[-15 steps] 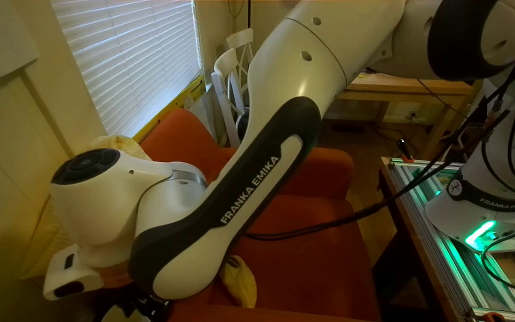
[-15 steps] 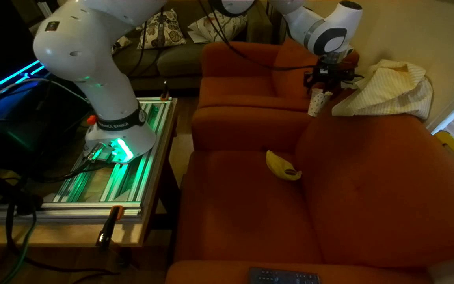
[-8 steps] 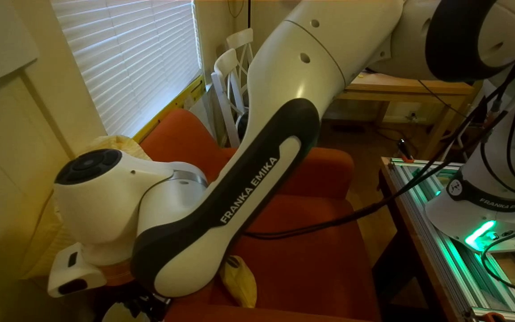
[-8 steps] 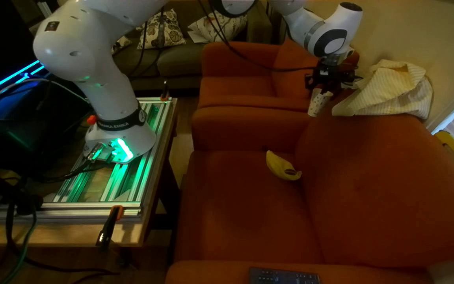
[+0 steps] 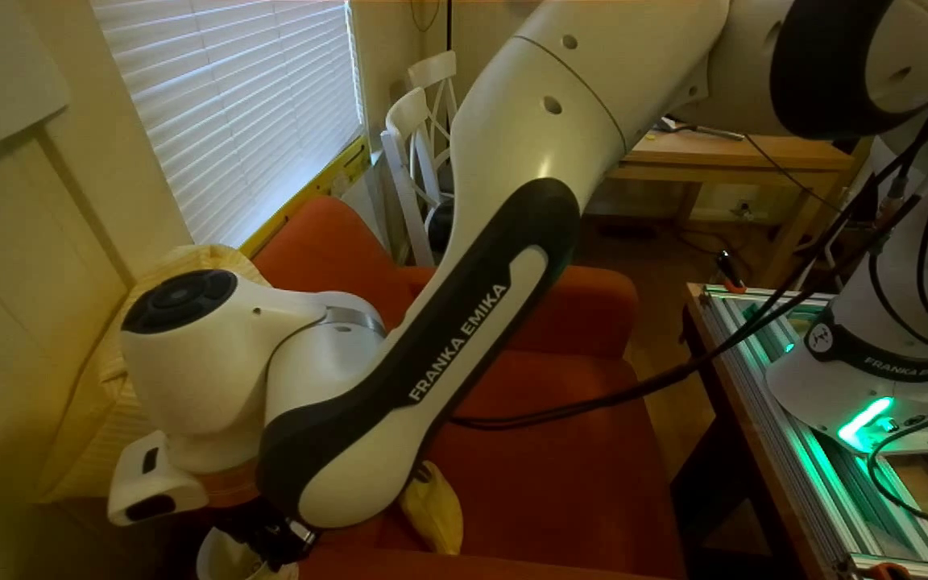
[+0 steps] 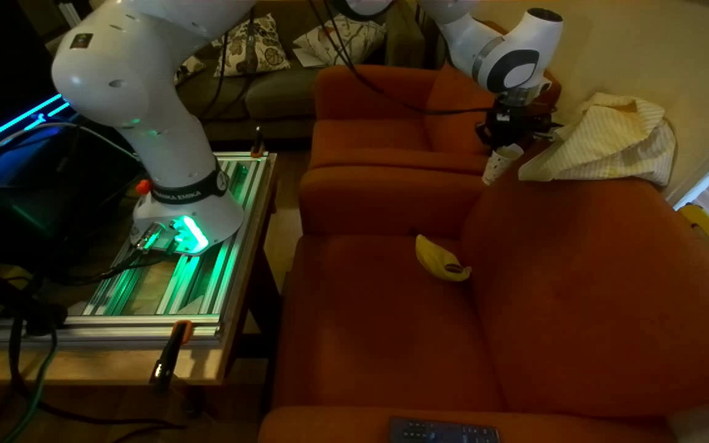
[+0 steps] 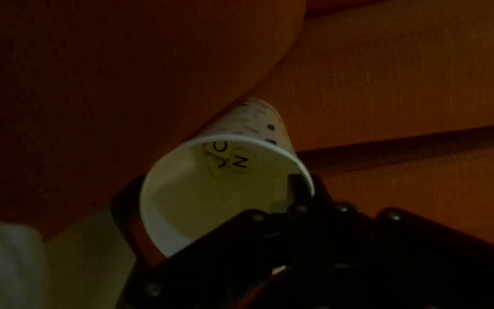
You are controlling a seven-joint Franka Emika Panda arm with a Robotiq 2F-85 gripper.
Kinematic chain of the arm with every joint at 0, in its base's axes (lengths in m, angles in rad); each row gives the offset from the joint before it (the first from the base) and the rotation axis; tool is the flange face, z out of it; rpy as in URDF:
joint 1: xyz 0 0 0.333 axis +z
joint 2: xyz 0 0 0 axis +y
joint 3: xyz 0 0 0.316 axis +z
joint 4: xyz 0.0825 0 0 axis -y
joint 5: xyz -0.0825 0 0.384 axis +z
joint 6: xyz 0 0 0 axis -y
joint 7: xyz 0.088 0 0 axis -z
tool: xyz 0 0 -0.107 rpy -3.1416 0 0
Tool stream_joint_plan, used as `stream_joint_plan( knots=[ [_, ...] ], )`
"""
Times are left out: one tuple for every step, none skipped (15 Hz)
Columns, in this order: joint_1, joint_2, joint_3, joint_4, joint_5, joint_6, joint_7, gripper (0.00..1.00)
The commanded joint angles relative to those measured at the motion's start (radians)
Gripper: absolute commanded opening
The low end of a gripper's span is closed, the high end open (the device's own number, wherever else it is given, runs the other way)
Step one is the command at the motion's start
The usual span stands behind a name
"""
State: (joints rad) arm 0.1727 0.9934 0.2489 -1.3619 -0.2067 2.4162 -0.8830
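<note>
A white paper cup point(image 7: 251, 122) with dark specks leans at a tilt, its mouth toward the wrist camera. Inside it lie letter tiles point(image 7: 240, 162), one marked N and one O, with another partly covered. My gripper point(image 7: 311, 189) is shut on the cup's wall at the rim, one finger inside the mouth and one outside. In an exterior view the cup point(image 6: 500, 165) hangs or rests just below the gripper, near where the red armrests meet the backrest. Whether its base touches the upholstery I cannot tell. Elsewhere the cup point(image 5: 226, 557) shows only partly, below the arm.
A yellow banana-shaped object point(image 6: 439, 259) lies on the red seat point(image 6: 360, 320). Striped yellow cloth point(image 6: 607, 141) drapes over the backrest close to the gripper. A remote point(image 6: 444, 431) sits on the near armrest. Black cables point(image 5: 593, 400) run from the arm to its base.
The fingers have closed onto the cup's rim. The arm's end has shifted slightly, and the cup has tipped and moved a little with it.
</note>
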Motion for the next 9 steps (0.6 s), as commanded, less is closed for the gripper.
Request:
stream_joint_plan(
  knots=[
    [-0.009,-0.07,-0.008,-0.122,0.001,0.046,0.014,0.01],
    [-0.012,-0.079,-0.007,-0.14,0.001,0.05,0.01,0.01],
    [-0.015,-0.088,-0.004,-0.155,0.001,0.053,0.004,0.01],
    [-0.02,-0.101,0.002,-0.176,0.001,0.057,-0.005,0.01],
    [-0.021,-0.108,0.004,-0.188,0.001,0.058,-0.01,0.01],
    [-0.025,-0.119,0.008,-0.203,0.003,0.059,-0.015,0.01],
    [-0.026,-0.129,0.007,-0.22,0.001,0.064,-0.014,0.01],
    [-0.027,-0.139,0.008,-0.232,0.001,0.066,-0.014,0.01],
    [-0.029,-0.15,0.008,-0.248,0.0,0.074,-0.014,0.01]
  ],
)
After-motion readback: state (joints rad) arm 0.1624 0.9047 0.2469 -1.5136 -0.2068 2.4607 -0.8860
